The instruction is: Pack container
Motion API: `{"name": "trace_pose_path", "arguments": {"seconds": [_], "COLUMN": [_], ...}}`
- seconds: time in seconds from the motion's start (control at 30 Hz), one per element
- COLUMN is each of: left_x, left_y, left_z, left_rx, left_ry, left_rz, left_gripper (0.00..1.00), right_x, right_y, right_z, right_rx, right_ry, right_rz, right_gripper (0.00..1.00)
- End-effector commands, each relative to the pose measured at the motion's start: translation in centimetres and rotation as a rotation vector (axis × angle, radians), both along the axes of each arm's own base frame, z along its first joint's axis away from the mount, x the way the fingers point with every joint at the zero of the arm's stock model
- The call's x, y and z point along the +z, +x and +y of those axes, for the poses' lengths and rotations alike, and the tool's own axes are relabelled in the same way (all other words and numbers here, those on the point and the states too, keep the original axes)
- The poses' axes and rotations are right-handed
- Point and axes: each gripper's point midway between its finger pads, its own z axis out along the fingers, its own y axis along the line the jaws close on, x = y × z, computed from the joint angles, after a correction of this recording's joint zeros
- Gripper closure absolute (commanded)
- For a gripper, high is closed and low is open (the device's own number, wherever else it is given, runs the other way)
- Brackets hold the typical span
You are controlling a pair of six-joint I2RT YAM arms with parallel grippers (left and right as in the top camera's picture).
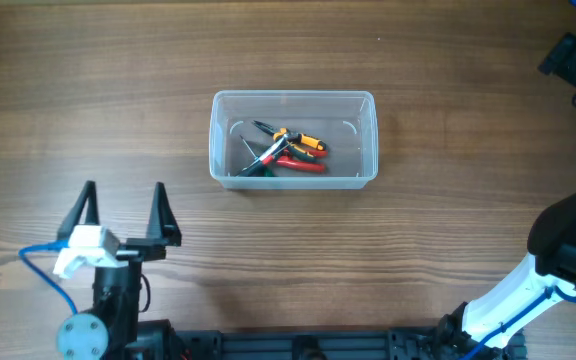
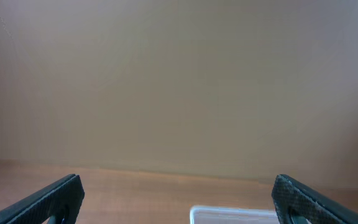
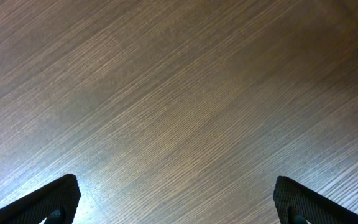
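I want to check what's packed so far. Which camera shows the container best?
Overhead: the whole container is visible, with hand tools inside. Left wrist catches only what looks like a strip of its rim at the bottom edge; right wrist shows only table.

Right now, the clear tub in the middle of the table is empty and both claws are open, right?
Not quite: the container is not empty. The overhead view shows hand tools with orange and red handles lying inside it. The rest holds: the left gripper and right gripper are both open.
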Motion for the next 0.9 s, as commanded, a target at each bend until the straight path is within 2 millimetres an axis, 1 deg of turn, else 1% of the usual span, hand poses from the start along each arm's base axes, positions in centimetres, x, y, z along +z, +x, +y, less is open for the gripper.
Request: {"name": "trace_pose_path", "arguments": {"seconds": [0.0, 0.1, 0.23, 0.4, 0.67, 0.73, 0.87], "left_x": [-2.1, -3.2, -4.4, -5.4, -7.9, -8.3, -8.4], "left_y": [0.8, 1.3, 1.7, 2.1, 2.8, 2.9, 2.9], "left_z": [-0.9, -1.5, -1.5, -0.9, -0.3, -0.3, -0.2], "left_rx": [-0.038, -0.063, -0.064, -0.031, 0.006, 0.005, 0.013], "left_ry": [-0.002, -0.002, -0.003, -0.009, -0.015, -0.016, -0.017], "left_rz": [0.009, 0.015, 0.021, 0.024, 0.058, 0.059, 0.062], "left_gripper": [0.0, 0.0, 0.0, 0.0, 0.0, 0.0, 0.0], "right_x": [-0.1, -0.1, -0.1, -0.1, -0.1, -0.1, -0.1], "right_y": [0.2, 0.2, 0.2, 0.2, 0.2, 0.2, 0.2], "right_z": [0.3, 0.3, 0.3, 0.3, 0.3, 0.3, 0.3], "right_rx": [0.01, 0.01, 0.01, 0.009, 0.009, 0.009, 0.01], "right_ry": [0.003, 0.003, 0.003, 0.004, 0.003, 0.004, 0.003], "right_rz": [0.0, 0.0, 0.0, -0.001, -0.001, 0.0, 0.0], "right_gripper": [0.0, 0.0, 0.0, 0.0, 0.0, 0.0, 0.0]}}
